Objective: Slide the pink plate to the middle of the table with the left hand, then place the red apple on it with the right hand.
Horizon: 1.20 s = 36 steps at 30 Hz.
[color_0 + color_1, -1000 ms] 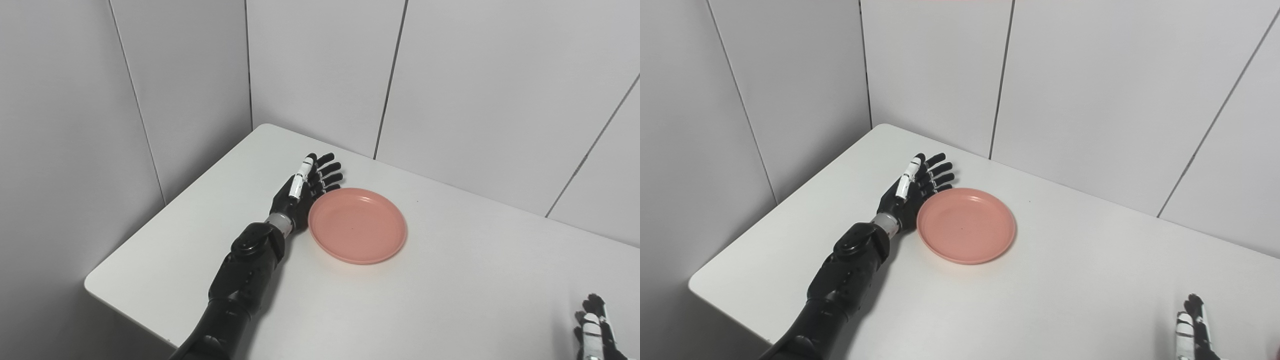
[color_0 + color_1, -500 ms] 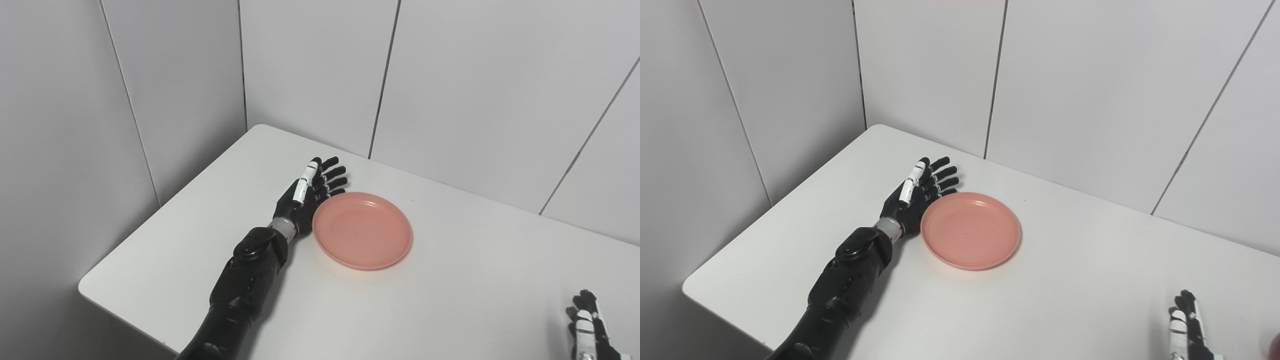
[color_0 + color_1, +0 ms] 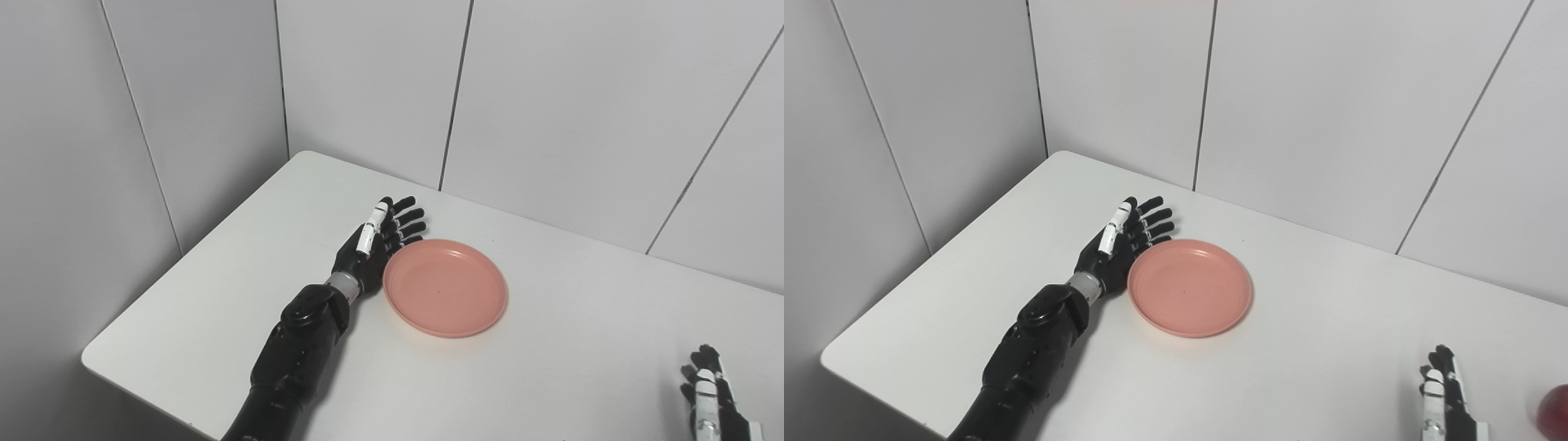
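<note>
Right eye view alone shows the red apple (image 3: 1554,411) beside the spread-fingered right hand (image 3: 1444,392); left hand (image 3: 373,245), fingers spread, touches the pink plate (image 3: 445,288).

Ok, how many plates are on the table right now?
1. The pink plate lies flat on the white table, its left rim against the open left hand. Nothing rests on it. Anything past the picture edges is unseen.

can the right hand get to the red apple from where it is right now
Probably yes. The right hand is open at the near right of the table, and the red apple lies just to its right at the picture's edge, nothing between them.
</note>
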Each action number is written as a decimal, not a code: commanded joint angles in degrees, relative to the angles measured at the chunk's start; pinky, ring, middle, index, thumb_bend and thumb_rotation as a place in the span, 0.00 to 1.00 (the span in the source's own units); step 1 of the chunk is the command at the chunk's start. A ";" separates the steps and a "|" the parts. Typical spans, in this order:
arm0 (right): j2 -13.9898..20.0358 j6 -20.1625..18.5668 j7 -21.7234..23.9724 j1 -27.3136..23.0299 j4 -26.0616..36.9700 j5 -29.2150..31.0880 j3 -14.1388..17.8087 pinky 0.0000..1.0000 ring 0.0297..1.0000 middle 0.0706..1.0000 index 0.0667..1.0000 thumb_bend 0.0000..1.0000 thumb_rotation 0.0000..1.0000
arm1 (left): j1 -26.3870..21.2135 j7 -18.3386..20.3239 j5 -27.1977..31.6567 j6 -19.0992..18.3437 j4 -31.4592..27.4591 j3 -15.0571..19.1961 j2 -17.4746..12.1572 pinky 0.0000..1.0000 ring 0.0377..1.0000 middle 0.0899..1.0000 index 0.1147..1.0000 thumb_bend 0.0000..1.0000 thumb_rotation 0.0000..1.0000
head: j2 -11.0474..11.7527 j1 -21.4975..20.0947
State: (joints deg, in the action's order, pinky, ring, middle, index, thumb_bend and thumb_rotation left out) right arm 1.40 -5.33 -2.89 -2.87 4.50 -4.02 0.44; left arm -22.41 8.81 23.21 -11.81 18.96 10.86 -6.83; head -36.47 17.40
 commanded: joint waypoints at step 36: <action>-2.05 1.46 -0.80 -1.85 2.53 -1.51 -0.86 0.94 0.90 0.91 0.92 0.11 1.00 | 4.14 -3.97 -5.20 -9.50 -6.98 -6.89 6.40 0.87 0.87 0.87 0.85 0.34 1.00 | -3.98 -5.22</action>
State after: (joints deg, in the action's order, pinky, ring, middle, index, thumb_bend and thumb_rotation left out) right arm -0.34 -5.34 -3.11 -2.83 5.02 -5.23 -0.33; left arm -19.70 5.13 18.44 -17.20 11.10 4.55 -0.93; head -40.43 12.22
